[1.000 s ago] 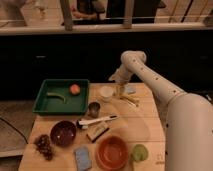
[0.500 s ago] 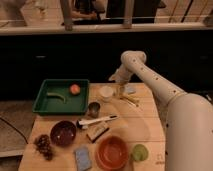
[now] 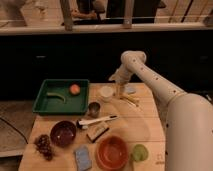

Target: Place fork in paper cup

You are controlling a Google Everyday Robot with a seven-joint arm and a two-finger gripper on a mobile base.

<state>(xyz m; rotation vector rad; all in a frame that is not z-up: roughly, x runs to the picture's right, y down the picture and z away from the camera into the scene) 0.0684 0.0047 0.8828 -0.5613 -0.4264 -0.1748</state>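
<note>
- The place looks like a robot test area in an office or lab building, set up as a mock kitchen station.
- 1 small wooden table (image 3: 142,131) carries a staged spread: a green tray (image 3: 45,106), a purple bowl (image 3: 62,132), an orange bowl (image 3: 111,151), grapes (image 3: 44,146), a blue sponge (image 3: 83,156), a paper cup (image 3: 106,93), a metal cup (image 3: 93,108).
- A dark counter wall (image 3: 60,55) rises behind it, with railing posts (image 3: 66,14) above and a person (image 3: 85,10) seated beyond.
- The gripper (image 3: 119,89) hangs over the table's far edge, beside the paper cup.
</note>
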